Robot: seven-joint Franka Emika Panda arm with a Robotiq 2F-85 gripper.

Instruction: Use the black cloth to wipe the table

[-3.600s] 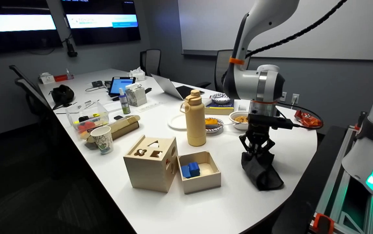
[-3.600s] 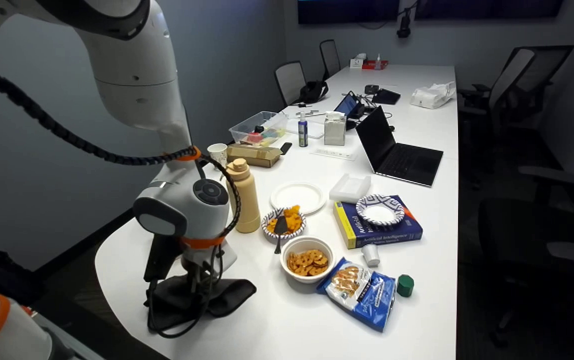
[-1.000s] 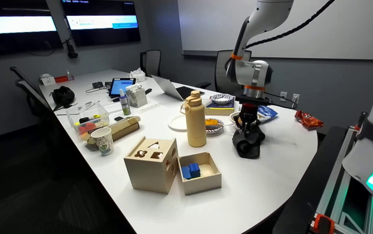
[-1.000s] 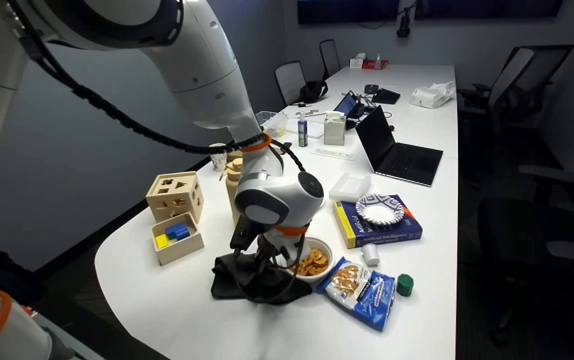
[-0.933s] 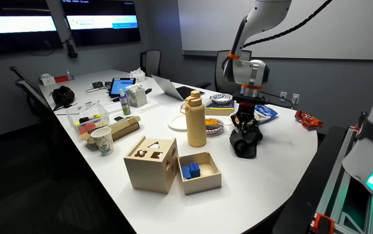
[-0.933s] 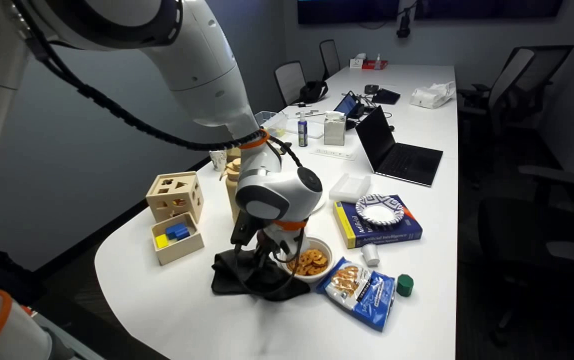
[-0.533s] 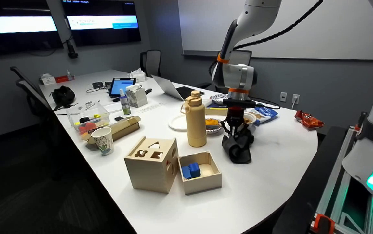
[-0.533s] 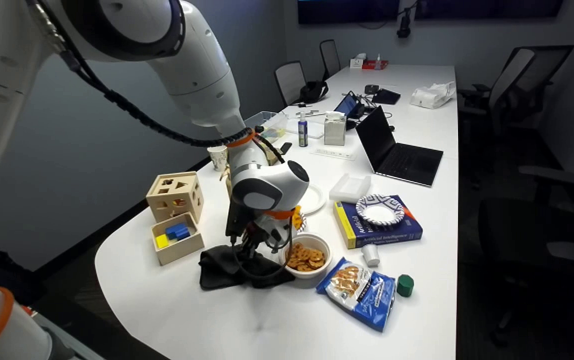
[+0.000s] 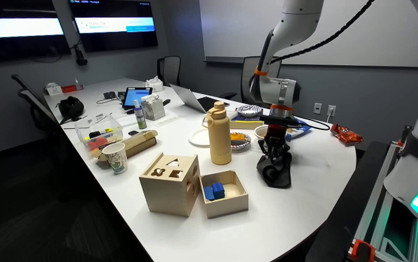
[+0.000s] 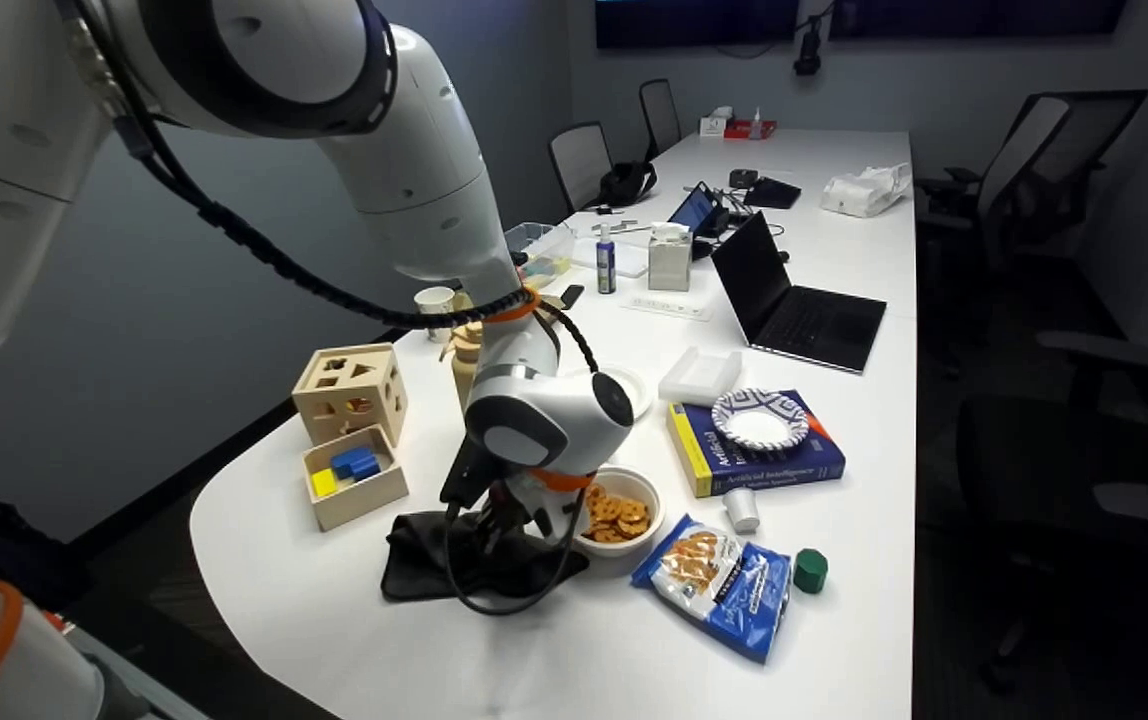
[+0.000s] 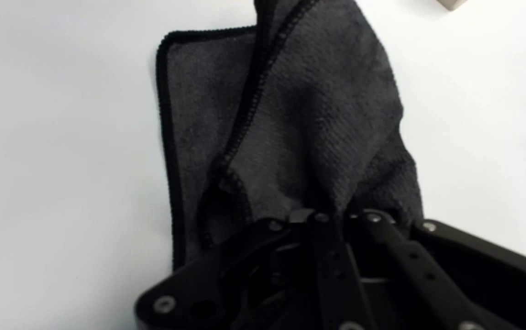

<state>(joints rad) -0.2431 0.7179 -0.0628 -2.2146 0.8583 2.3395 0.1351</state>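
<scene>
Grip: From my station I had the tool (image 11: pixel 337 217) clenched, a fold of the black cloth (image 11: pixel 327 105) pinched between its fingers.
Cloth: It lay rumpled on the tabletop (image 9: pixel 194 238), in from the curved edge nearest the robot base (image 9: pixel 413 169); my wrist view showed one hemmed corner spread flat.
Pretzels: The white bowl (image 10: pixel 624 549) sat just beside the cloth; whether they touched, I could not tell.
Toys: I saw the wooden box (image 9: pixel 169 193) near the long edge across from the laptop (image 10: pixel 819 325), the wooden tray (image 9: pixel 228 209) just beside it, holding blue blocks (image 10: pixel 354 463).
Bottle: The tan bottle (image 9: pixel 220 140) stood upright, farther from the curved edge than the tray.
Snack: The blue bag (image 10: pixel 719 590) lay toward the laptop-side edge.
</scene>
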